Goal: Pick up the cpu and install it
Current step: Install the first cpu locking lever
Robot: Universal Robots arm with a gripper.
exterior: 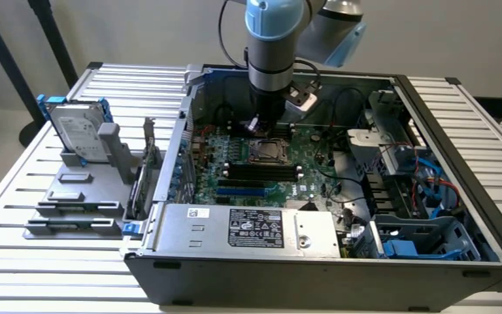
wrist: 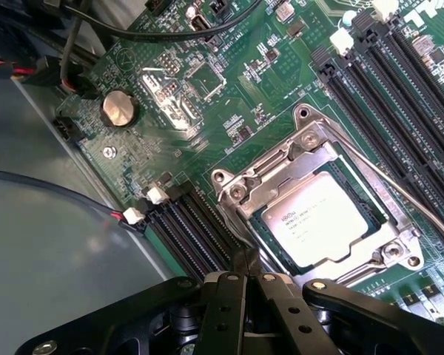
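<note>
A: See the cpu (wrist: 322, 218)?

B: Yes. Lies flat inside the socket (wrist: 275, 171), silver top up, framed in metal all round. Carries print too small to read.

A: And the pincer (wrist: 246, 259)?

B: Hangs just beside one corner of the socket, on the side toward the memory slots (wrist: 189, 229). Closed tight, gripping nothing. Hard to say whether touching the board or hovering above it.

A: Anything covered?

B: Hides that socket corner under its black body in the wrist view. Can follow a thin lever (wrist: 399, 186) along the socket's other side only as far as the picture edge. In the exterior view, cannot see the board just beyond the socket for the arm (exterior: 273, 39).

A: Outside the case (exterior: 321, 281)?

B: Can make out a hard drive (exterior: 81, 134) in a blue bracket, well apart from the socket toward the exterior view's left. Stands upright in a grey holder (exterior: 68, 196) on the slatted tabletop (exterior: 7, 222), lower part masked by the holder's posts.

A: Closer in?

B: Can see a silver box (exterior: 251, 229) with a black label, near the socket on the camera's side. Cannot read the label.
</note>
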